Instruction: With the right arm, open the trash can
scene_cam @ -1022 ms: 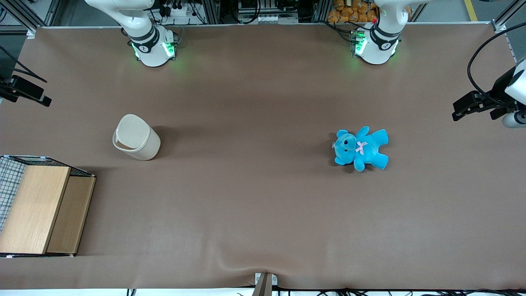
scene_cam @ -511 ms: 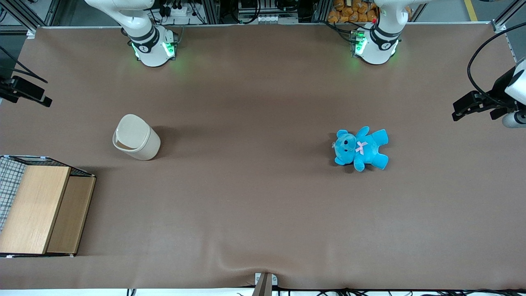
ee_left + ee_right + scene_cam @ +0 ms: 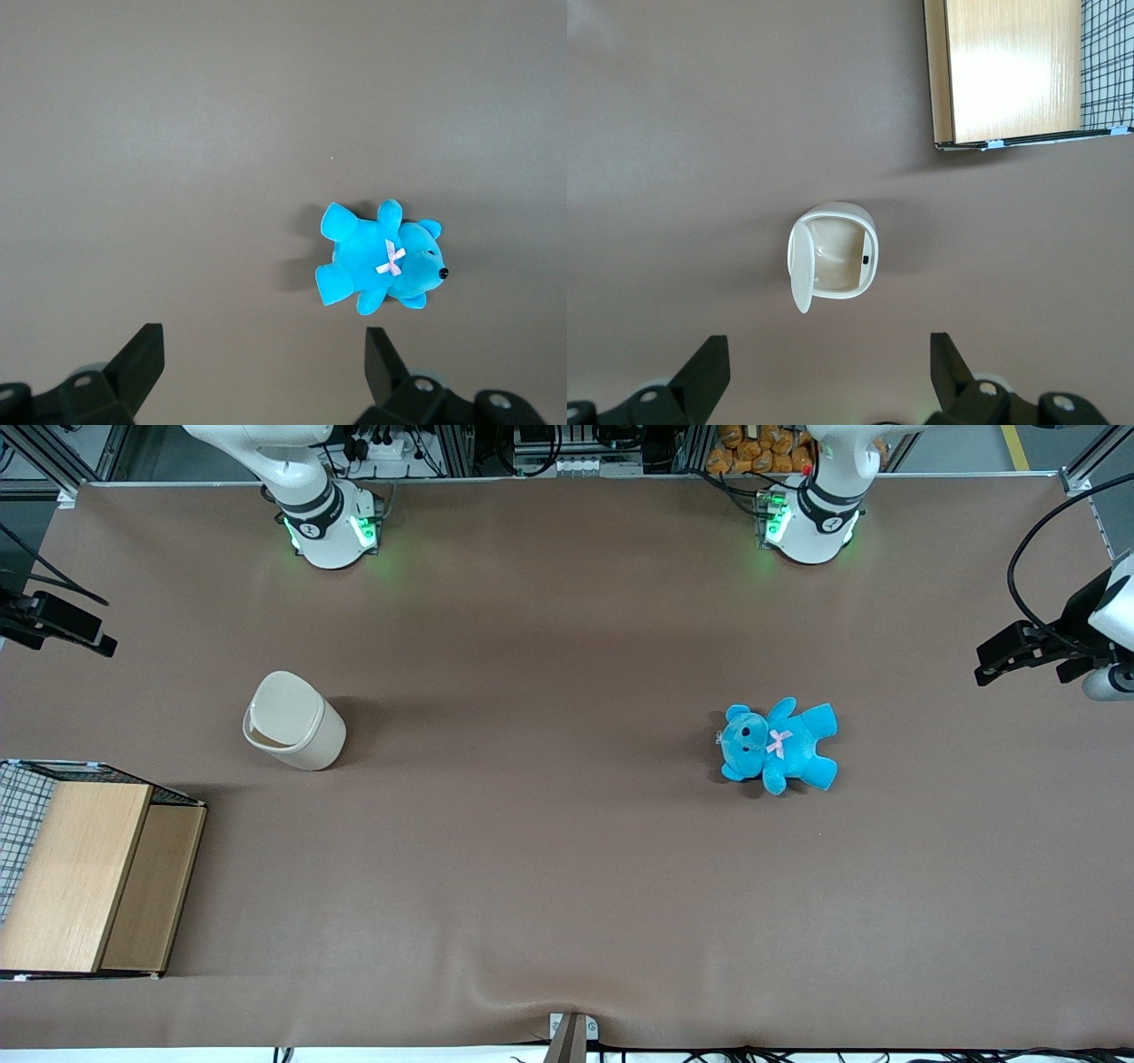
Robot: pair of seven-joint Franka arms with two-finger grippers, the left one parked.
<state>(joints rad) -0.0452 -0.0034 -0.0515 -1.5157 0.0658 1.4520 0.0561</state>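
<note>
Seemingly the small cream-beige plastic trash can (image 3: 294, 722), near the pale wooden mesh-sided box (image 3: 89, 868) toward the working arm's end, has its flip lid (image 3: 799, 266) partly raised, its hollow showing best in the wrist view, so the black two-finger gripper (image 3: 828, 347), spread wide and empty above it, should nudge the lid's free edge gently.

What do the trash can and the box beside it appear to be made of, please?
The trash can looks like smooth, matte cream plastic, going by its rounded moulded shell. The box seems light wood or veneer with visible grain, plus wire mesh. The hand hangs open high above the can.
</note>
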